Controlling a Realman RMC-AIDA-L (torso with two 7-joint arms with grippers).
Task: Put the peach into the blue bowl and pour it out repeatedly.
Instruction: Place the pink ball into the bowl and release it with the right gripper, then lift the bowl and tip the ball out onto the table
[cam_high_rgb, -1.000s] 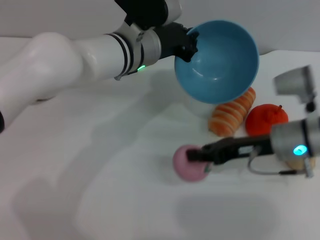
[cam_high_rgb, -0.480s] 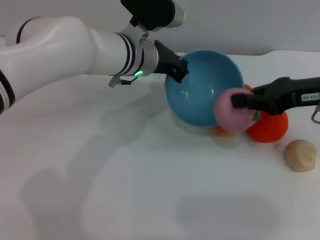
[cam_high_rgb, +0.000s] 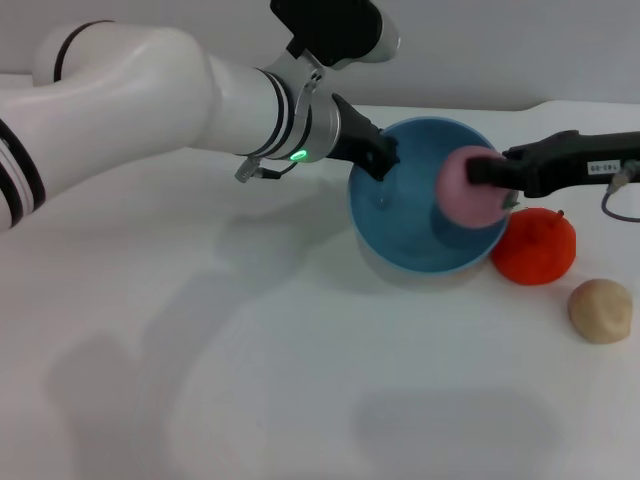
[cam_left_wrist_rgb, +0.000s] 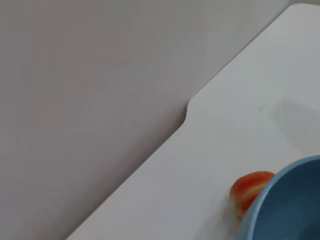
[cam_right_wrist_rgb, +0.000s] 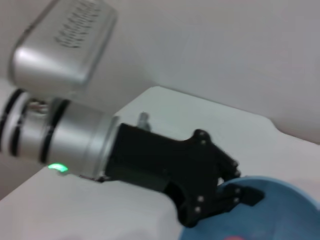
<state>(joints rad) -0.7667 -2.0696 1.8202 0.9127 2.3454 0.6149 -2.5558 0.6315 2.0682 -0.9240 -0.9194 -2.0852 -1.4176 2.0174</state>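
The blue bowl (cam_high_rgb: 400, 225) is upright and low over the white table, right of centre in the head view. My left gripper (cam_high_rgb: 380, 158) is shut on its left rim. My right gripper (cam_high_rgb: 482, 178) comes in from the right, shut on the pink peach (cam_high_rgb: 462, 195), and holds it over the right side of the bowl's opening. The bowl's rim also shows in the left wrist view (cam_left_wrist_rgb: 287, 200) and in the right wrist view (cam_right_wrist_rgb: 265, 192). The right wrist view also shows the left gripper (cam_right_wrist_rgb: 210, 200) on the rim.
An orange-red round fruit (cam_high_rgb: 535, 248) sits just right of the bowl, and a beige lumpy ball (cam_high_rgb: 601, 310) lies farther right and nearer. An orange striped item (cam_left_wrist_rgb: 249, 187) lies behind the bowl, seen only in the left wrist view. The table's back edge (cam_left_wrist_rgb: 187, 112) is close behind.
My right gripper has lifted the peach off the table and carried it up over the bowl. My left arm has turned the bowl from tipped to upright and lowered it.
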